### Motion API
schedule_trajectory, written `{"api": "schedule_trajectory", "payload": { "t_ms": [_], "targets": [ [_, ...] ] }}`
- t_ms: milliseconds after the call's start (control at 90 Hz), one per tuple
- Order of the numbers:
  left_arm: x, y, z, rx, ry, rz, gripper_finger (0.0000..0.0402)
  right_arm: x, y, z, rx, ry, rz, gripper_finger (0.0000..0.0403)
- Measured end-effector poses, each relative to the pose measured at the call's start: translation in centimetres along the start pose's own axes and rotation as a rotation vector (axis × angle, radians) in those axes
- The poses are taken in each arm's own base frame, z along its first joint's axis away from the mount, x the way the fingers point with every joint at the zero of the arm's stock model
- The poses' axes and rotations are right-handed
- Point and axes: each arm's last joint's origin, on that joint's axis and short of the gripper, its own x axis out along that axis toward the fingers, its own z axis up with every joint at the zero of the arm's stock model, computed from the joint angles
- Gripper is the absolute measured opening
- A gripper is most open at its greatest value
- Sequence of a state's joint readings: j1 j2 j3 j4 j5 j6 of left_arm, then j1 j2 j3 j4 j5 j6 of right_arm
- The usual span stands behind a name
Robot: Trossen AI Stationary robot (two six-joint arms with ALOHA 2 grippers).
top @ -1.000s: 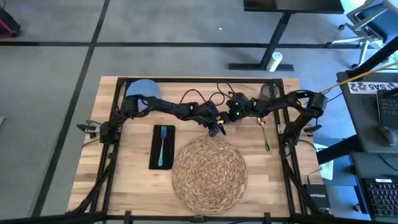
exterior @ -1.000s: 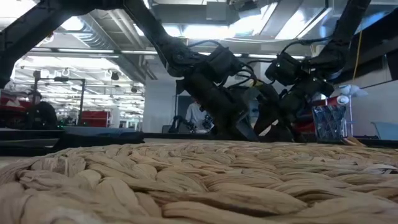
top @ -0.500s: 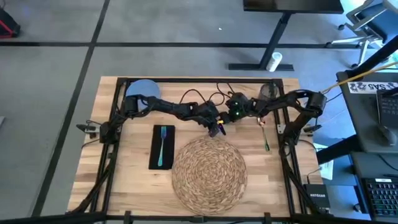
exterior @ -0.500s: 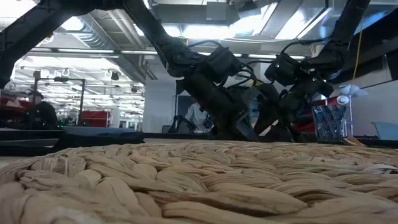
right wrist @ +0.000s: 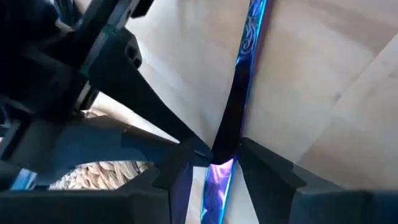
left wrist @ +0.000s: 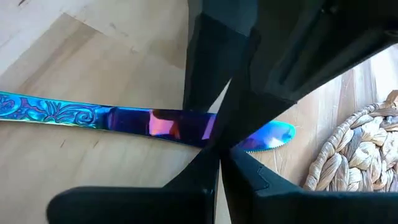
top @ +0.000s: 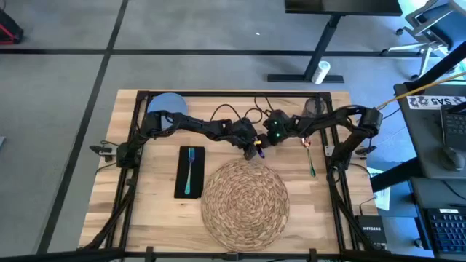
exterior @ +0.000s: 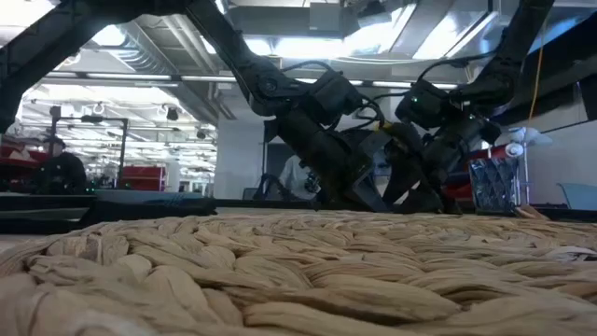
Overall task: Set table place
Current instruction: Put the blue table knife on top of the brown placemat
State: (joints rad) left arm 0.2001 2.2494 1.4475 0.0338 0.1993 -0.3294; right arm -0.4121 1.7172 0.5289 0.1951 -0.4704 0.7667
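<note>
A knife with a teal patterned handle and a shiny blue-purple blade lies low over the table, just beyond the far edge of the round woven placemat. My left gripper is shut on its blade. My right gripper meets it from the right, open, with one finger on each side of the blade; I see no touch. A teal fork lies on the black napkin, left of the placemat. The pale blue plate sits far left and the grey cup far right. My left gripper pinches the knife's blade between its two fingers, a little back from the rounded tip. The fingers lie across the knife. The handle sticks out free. Whether the knife rests on the wood or hangs just above it, I cannot tell.
Another piece of cutlery with a green handle lies on the wood right of the placemat. Cables loop over the table's far middle. Both arms crowd that far middle. Bare wood shows at the near left and near right corners.
My right gripper has edged a little toward my left gripper and the knife. The left gripper and the knife have stayed where they were.
</note>
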Motion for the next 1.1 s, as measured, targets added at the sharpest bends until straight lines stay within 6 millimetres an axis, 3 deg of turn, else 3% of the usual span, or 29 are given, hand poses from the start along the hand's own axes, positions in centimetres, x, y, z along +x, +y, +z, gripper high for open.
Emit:
{"api": "schedule_trajectory", "payload": {
  "t_ms": [222, 522, 856, 1100],
  "targets": [
    [0.00, 0.00, 0.00, 0.000, 0.000, 0.000, 0.0000, 0.06, 0.07, -0.03, -0.006, -0.029, 0.006, 0.0118],
    [0.00, 0.00, -0.01, -0.002, 0.000, 0.000, 0.0000, 0.33, 0.38, -0.30, -0.026, -0.054, -0.007, 0.0060],
    [0.01, 0.01, -0.04, -0.001, 0.001, 0.000, 0.0000, 0.73, 0.85, -0.81, -0.057, -0.076, -0.022, 0.0049],
    [-0.04, -0.02, 0.03, -0.003, -0.003, -0.001, 0.0000, 0.78, 0.81, -0.84, -0.058, -0.090, -0.042, 0.0005]
  ]
}}
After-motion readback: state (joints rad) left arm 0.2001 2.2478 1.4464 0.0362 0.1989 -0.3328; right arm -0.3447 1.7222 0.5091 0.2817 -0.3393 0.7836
